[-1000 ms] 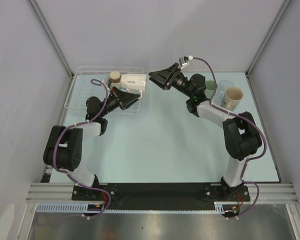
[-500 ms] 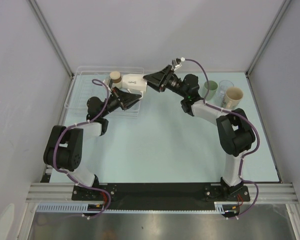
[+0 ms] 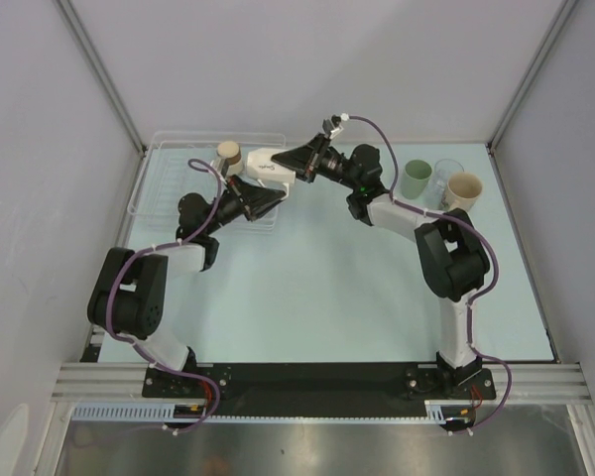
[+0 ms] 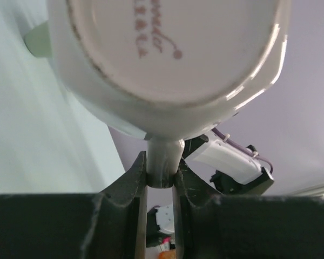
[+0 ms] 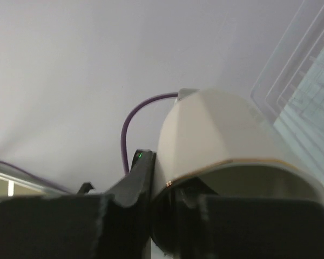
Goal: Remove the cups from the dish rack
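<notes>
A white cup (image 3: pixel 268 164) lies on its side above the right end of the clear dish rack (image 3: pixel 169 183), held from two sides. My left gripper (image 3: pixel 270 194) is shut on its handle (image 4: pixel 163 162), with the cup's printed base (image 4: pixel 167 54) filling the left wrist view. My right gripper (image 3: pixel 296 167) is shut on the cup's rim (image 5: pixel 216 170), one finger outside the wall and one inside. A brown cup (image 3: pixel 228 152) stands in the rack. At the back right of the table stand a pale green cup (image 3: pixel 415 178), a clear glass (image 3: pixel 447 173) and a beige cup (image 3: pixel 464 190).
The rack's clear rim (image 5: pixel 305 81) shows at the right of the right wrist view. Grey walls and slanted metal posts (image 3: pixel 101 74) close in the table's sides and back. The black base rail (image 3: pixel 307 375) runs along the near edge.
My right arm edged a little left at the white cup, and its jaws closed on the rim. The left gripper kept hold of the handle, shifting slightly.
</notes>
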`<state>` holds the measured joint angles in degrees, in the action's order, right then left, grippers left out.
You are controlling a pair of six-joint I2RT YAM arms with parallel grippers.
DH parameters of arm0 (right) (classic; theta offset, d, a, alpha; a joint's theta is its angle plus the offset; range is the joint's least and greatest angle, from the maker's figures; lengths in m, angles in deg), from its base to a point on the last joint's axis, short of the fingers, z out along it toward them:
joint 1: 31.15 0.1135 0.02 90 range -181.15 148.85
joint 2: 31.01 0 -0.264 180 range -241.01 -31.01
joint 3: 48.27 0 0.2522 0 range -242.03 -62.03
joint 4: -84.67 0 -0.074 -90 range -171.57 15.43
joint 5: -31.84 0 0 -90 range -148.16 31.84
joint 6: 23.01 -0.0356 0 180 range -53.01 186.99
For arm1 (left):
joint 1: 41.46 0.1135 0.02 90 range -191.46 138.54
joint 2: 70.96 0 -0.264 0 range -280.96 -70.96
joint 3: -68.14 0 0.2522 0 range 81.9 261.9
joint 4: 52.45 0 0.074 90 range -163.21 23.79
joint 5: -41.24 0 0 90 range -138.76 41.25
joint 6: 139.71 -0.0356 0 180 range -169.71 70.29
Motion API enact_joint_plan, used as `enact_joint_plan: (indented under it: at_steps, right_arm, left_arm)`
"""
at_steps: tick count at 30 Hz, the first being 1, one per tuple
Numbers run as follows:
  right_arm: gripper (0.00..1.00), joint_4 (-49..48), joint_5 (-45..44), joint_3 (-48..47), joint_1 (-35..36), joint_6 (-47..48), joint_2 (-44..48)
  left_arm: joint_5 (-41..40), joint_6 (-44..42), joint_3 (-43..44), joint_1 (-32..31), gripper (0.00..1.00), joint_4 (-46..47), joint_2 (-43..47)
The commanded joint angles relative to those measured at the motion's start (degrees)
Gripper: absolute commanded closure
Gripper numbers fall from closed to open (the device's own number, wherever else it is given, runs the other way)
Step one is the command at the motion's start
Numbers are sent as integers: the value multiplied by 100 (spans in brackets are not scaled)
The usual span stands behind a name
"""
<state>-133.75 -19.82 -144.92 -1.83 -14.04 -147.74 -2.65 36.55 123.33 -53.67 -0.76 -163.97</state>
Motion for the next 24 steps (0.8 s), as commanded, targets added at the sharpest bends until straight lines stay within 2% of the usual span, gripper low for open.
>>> enact_joint_plan:
  at_steps: [1, 8, 11, 12, 13, 16, 22, 24]
  right_arm:
    - [100, -319, 208, -219, 39, 149, -61]
    - [100, 5, 94, 45, -5, 298, 290]
    - [100, 550, 68, 98, -75, 650, 553]
    - [100, 769, 76, 98, -102, 824, 624]
    - [100, 910, 59, 98, -128, 913, 686]
    - [100, 1525, 32, 80, -295, 1352, 1046]
    - [100, 3220, -90, -156, -857, 2466, 1960]
    - [100, 4502, -204, -576, -1059, 3029, 2223]
  left_arm:
    - [56, 57, 137, -71, 100, 1084, 231]
    - [118, 216, 234, -71, 100, 1189, 55]
    - [188, 269, 330, -45, 75, 1198, -41]
    - [206, 269, 365, -36, 55, 1189, -59]
    - [232, 277, 392, -19, 47, 1181, -85]
    - [285, 286, 497, 43, 0, 1075, -164]
    - [320, 138, 559, 131, 0, 777, -147]
    - [320, -20, 542, 157, 0, 427, 2]
